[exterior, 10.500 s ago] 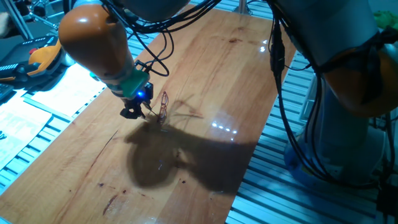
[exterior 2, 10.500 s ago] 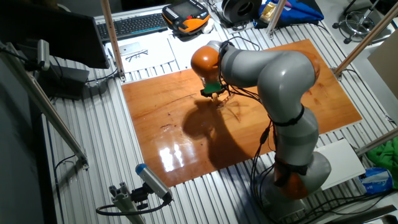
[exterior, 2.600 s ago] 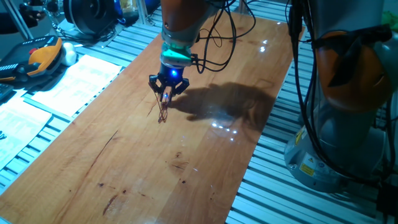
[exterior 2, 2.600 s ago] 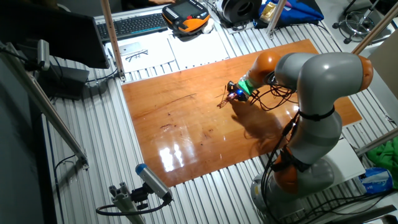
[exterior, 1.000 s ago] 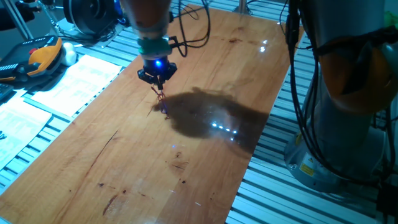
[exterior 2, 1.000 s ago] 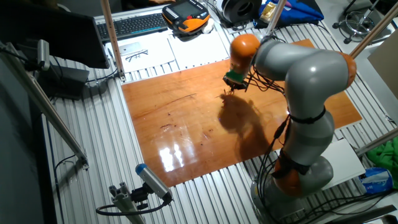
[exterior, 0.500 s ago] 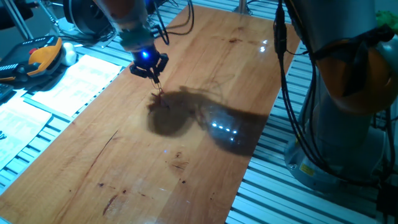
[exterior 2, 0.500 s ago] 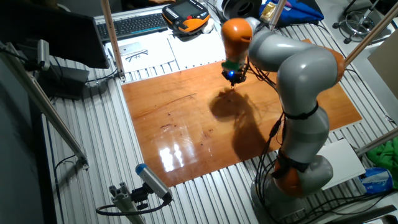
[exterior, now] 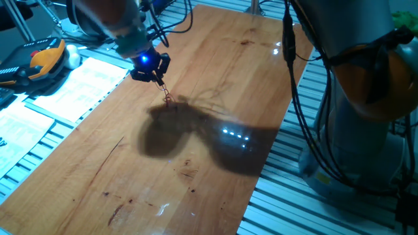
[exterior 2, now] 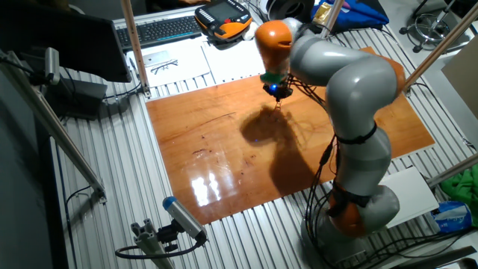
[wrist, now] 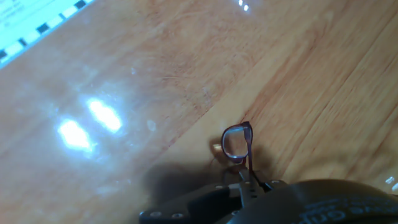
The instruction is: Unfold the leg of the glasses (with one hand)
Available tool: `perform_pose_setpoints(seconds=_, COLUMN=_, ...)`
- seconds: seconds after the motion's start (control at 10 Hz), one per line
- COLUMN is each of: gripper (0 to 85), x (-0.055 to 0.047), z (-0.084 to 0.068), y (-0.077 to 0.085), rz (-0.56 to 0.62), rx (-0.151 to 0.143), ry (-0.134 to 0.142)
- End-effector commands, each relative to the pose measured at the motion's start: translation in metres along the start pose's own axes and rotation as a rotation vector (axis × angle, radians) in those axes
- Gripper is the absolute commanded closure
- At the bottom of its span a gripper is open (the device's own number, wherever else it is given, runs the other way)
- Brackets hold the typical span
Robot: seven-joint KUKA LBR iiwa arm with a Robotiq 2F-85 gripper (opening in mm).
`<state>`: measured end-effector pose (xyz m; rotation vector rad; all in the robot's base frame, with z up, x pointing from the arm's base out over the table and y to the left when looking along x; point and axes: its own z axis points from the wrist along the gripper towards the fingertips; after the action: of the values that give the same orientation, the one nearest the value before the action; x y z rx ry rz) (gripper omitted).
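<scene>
The hand [exterior: 155, 75] has swung toward the bench's paper-side edge, pinched onto the glasses [wrist: 237, 142], suggesting the leg is opening.

A wooden tabletop [exterior: 215, 78] with a glossy reddish-brown finish runs diagonally through the middle of one fixed view, resting on a ribbed metal bench [exterior: 287, 196] that shows along its lower right edge. The glasses [exterior: 167, 100] stand with their lower end against the board left of centre, beside a broad dark shadow. At the far left, printed white sheets [exterior: 72, 85] lie flat on the bench beside the board.
</scene>
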<state>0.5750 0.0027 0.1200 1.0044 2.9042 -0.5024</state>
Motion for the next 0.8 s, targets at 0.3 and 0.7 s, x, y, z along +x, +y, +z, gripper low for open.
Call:
perform_pose_setpoints(seconds=0.3, gripper=85.0, x=0.0013, z=-0.0045, y=0.0014, rz=-0.129, rx=0.121, ry=-0.041)
perform_pose_setpoints(seconds=0.7, gripper=85.0, x=0.0047, z=-0.0105, y=0.0069, rz=-0.210, rx=0.235, ry=-0.023)
